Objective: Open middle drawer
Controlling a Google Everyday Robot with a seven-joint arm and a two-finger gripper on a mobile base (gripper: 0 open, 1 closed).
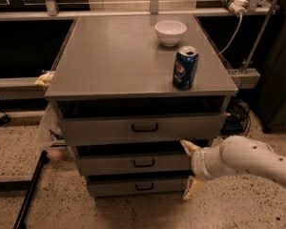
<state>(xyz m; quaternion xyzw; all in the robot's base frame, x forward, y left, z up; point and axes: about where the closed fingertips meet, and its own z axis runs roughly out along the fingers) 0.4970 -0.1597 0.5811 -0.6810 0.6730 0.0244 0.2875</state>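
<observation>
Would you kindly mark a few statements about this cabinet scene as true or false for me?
1. The blue soda can stands upright on the flat grey metal cabinet top. True.
2. The round white bowl sits nearer the cabinet's front edge than the can. False: it sits behind the can, towards the back edge.
3. The gripper is clamped on the small black loop handle of the middle grey metal drawer. False: the gripper is open, off to the right of the handle, at the drawer's right end.
4. The handle sits about midway across the drawer front. True.
</observation>
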